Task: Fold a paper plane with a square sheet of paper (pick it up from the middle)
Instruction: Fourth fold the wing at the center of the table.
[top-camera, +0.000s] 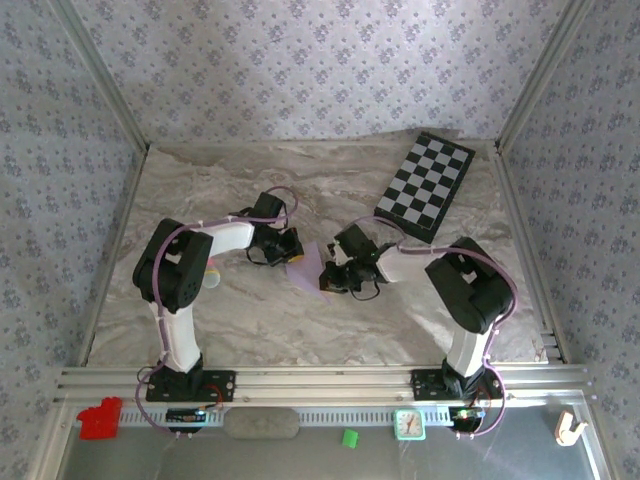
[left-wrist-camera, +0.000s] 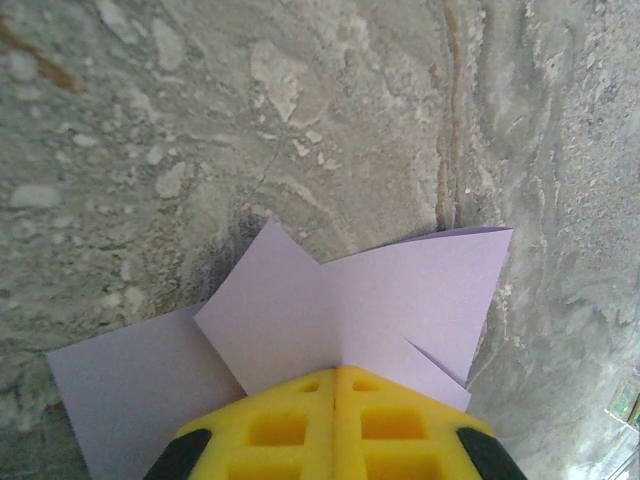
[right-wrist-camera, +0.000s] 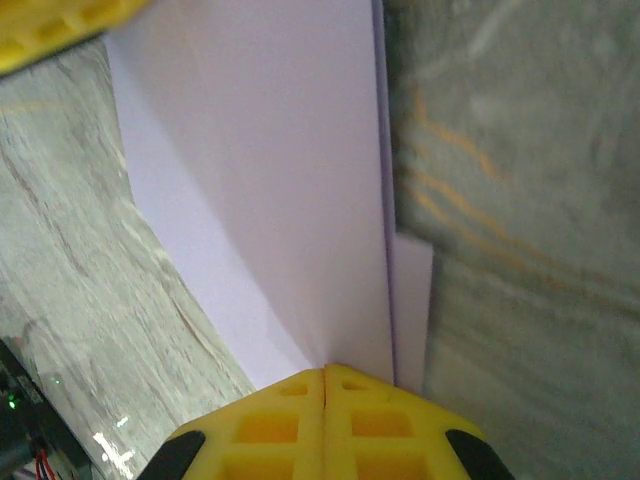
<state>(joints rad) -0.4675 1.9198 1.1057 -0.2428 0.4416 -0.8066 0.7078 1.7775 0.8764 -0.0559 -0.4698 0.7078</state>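
Now both your arms bend inward at frame centre, left gripper (top-camera: 293, 256) and right gripper (top-camera: 327, 277) pinching the part-folded lilac paper (top-camera: 306, 268); table (top-camera: 260, 325) lies free below, chequered board (top-camera: 425, 186) upper right.

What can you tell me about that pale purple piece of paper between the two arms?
The thin pale lilac paper sheet is plain, matte and partly folded: flaps overlap, creases run through it and corners stick out. The left gripper and the right gripper are each shut on an edge of it, pinching it from opposite sides near the middle of the marbled grey tabletop.
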